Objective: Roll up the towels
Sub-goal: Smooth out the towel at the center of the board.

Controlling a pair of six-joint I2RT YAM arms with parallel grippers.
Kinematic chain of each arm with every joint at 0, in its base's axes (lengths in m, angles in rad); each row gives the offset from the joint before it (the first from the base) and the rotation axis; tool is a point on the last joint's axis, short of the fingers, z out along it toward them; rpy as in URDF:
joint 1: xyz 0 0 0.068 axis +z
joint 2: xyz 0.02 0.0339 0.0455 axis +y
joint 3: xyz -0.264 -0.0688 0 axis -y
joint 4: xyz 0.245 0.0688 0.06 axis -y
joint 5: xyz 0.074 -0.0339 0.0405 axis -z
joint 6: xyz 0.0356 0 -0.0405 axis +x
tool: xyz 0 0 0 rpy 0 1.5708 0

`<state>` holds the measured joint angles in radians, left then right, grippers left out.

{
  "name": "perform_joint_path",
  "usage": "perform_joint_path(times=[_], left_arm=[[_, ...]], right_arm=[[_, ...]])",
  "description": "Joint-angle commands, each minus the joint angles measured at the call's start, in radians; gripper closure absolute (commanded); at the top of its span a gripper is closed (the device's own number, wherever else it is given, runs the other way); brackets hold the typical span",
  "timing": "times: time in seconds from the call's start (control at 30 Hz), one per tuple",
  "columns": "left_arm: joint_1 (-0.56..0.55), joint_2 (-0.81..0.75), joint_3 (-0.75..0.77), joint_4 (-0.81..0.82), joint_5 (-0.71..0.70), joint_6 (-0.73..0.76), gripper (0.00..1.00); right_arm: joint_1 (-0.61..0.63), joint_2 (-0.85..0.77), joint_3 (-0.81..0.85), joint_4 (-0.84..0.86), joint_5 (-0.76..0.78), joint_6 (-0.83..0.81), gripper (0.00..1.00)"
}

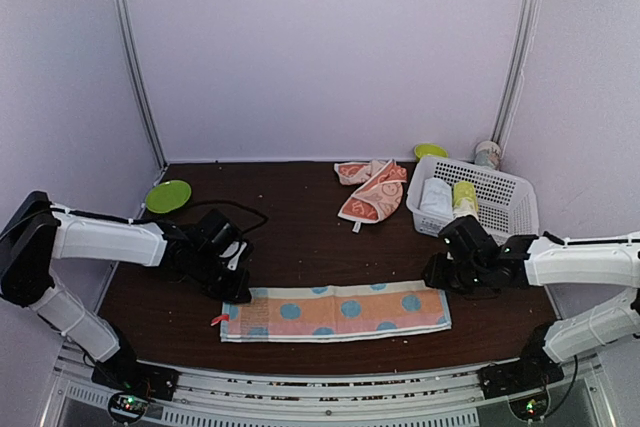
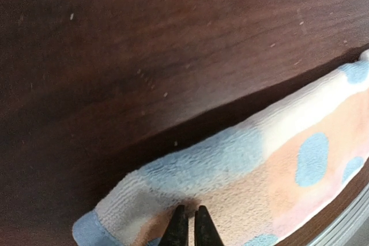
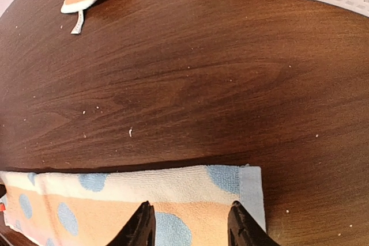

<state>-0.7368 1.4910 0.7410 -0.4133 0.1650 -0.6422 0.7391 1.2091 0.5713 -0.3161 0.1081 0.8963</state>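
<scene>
Orange towel [image 1: 372,190] carries white label [image 3: 76,24], unreadable.

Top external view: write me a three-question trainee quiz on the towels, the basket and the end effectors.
1. True or false: the crumpled orange patterned cloth towel lies on the dark wooden table, outside the white plastic lattice basket.
2. At the ends of the flat peach cloth towel with blue dots, which one has open jaws? A. left end effector B. right end effector C. both
3. How many rolls stand in the basket?

Key
1. True.
2. B; the left one's jaws are shut.
3. Two: a plain white roll and a yellow-green roll.
</scene>
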Motion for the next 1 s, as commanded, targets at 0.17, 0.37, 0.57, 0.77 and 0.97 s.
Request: perform_joint_path(times=[0.17, 0.37, 0.57, 0.77, 0.97], left_arm=[[-0.004, -0.006, -0.122, 0.084, 0.009, -0.043, 0.99], [-0.004, -0.038, -0.160, 0.087, 0.000, -0.047, 1.00], [-0.004, -0.063, -0.204, 0.091, -0.007, -0.061, 1.00], [-0.004, -0.101, -0.223, 0.091, -0.026, -0.079, 1.00], [-0.004, -0.079, -0.152, 0.088, -0.014, -0.075, 0.90]], right_arm=[[-0.056, 0.127, -0.023, 0.070, -0.033, -0.022, 0.61], [-0.092, 0.180, -0.054, 0.080, -0.027, -0.033, 0.62], [-0.128, 0.201, -0.055, 0.056, 0.000, -0.058, 0.62], [-0.161, 0.199, -0.039, 0.040, 0.011, -0.068, 0.60], [-0.158, 0.082, -0.005, -0.019, -0.049, -0.069, 0.42]])
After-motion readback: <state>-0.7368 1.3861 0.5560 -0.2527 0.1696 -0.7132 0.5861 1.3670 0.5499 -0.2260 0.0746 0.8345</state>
